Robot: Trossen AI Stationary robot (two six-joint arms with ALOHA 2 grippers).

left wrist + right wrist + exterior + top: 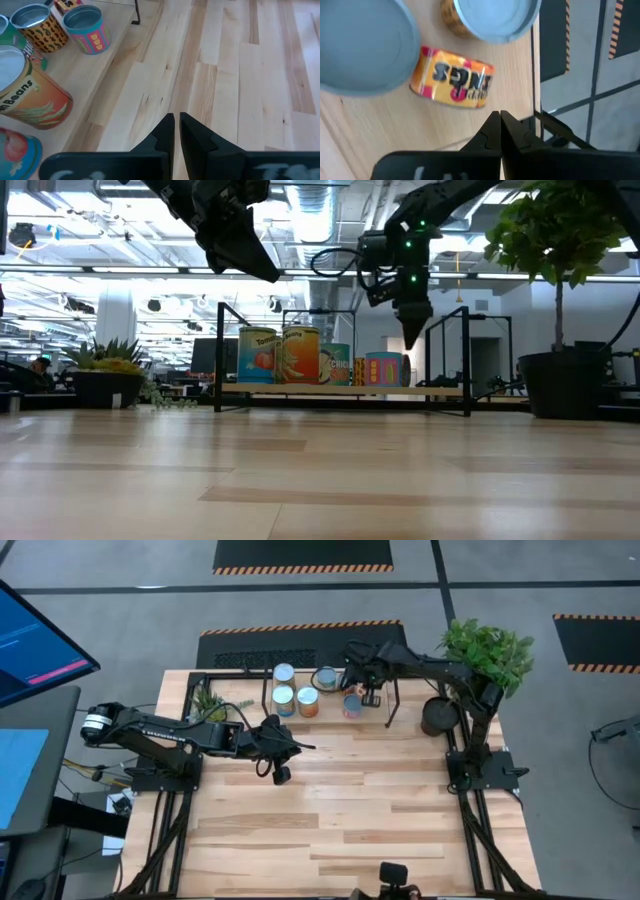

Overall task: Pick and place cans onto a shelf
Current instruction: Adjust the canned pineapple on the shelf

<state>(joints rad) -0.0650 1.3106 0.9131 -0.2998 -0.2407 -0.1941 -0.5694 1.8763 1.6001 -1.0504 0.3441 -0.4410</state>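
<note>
Wood shelf (330, 718) at the far side of the tabletop (340, 810), already carrying the cans (296, 698) grouped near its middle. Right hand (369, 692) raised above the shelf beside the cans, fingers pressed together, holding nothing. Left hand (281, 773) hovering over bare tabletop just in front of the shelf, fingers likewise closed and empty. Probably the placing step not yet finished, one can still lying on its side; next, seemingly, the right hand opening and closing again among the cans.
</note>
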